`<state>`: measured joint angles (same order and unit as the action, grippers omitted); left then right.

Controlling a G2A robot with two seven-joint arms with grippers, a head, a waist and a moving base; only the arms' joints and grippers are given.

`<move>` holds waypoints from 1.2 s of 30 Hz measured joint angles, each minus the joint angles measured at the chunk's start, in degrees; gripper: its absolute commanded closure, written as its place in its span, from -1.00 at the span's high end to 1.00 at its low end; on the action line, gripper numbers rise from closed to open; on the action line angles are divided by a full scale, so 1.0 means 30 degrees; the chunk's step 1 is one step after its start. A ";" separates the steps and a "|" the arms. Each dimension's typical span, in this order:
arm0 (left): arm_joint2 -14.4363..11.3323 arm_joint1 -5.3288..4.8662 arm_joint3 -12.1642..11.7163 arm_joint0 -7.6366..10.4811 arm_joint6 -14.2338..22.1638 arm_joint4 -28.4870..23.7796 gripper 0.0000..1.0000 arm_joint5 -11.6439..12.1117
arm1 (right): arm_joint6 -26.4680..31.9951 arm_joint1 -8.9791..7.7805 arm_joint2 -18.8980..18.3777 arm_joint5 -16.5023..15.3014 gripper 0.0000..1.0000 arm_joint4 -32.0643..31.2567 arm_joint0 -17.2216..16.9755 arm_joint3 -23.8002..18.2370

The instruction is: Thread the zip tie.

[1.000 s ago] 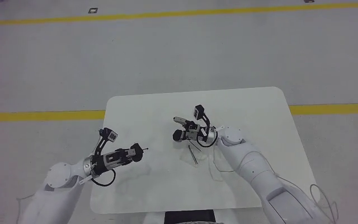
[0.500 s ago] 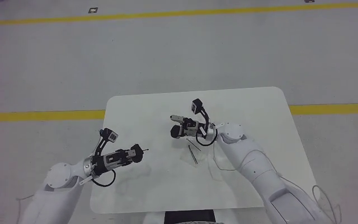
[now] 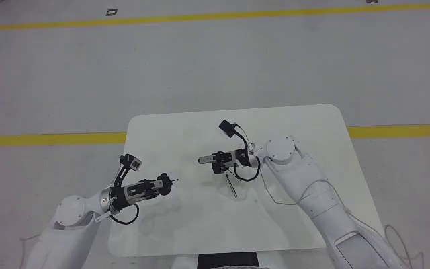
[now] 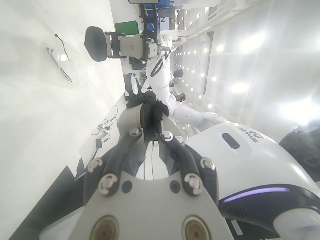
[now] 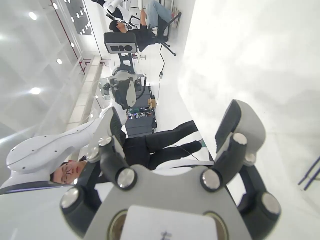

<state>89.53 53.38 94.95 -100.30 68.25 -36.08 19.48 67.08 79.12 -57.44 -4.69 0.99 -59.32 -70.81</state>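
Your threading had evidently not begun: the zip ties [image 3: 232, 185] lay loose on the worktop [image 3: 302, 128] near your right pincer [image 3: 203, 160], spread apart and empty, while your left pincer [image 3: 168, 181], pressed together, hovered well apart.

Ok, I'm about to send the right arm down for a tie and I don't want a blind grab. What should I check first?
1. The right gripper is open and empty: ok.
2. The zip ties lie on the table, close to the right gripper: ok.
3. One tie lies far enough from the others to pinch alone: ok; in the left wrist view one lies apart from the other two.
4. The left gripper is shut: ok.
5. It holds a tie: cannot tell; a thin dark tip pokes out of it in the top view.
6. The two grippers are well apart: ok.
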 measured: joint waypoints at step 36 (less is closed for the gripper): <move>0.0000 0.0000 0.0000 0.0000 0.0000 0.0000 -1.00 0.0000 | 0.2913 -0.1026 0.0052 0.2561 1.00 -0.4435 0.0515 -0.1965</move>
<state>89.53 53.38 94.95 -100.30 68.25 -36.08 19.48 75.82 76.04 -57.28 2.99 -12.31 -57.77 -76.71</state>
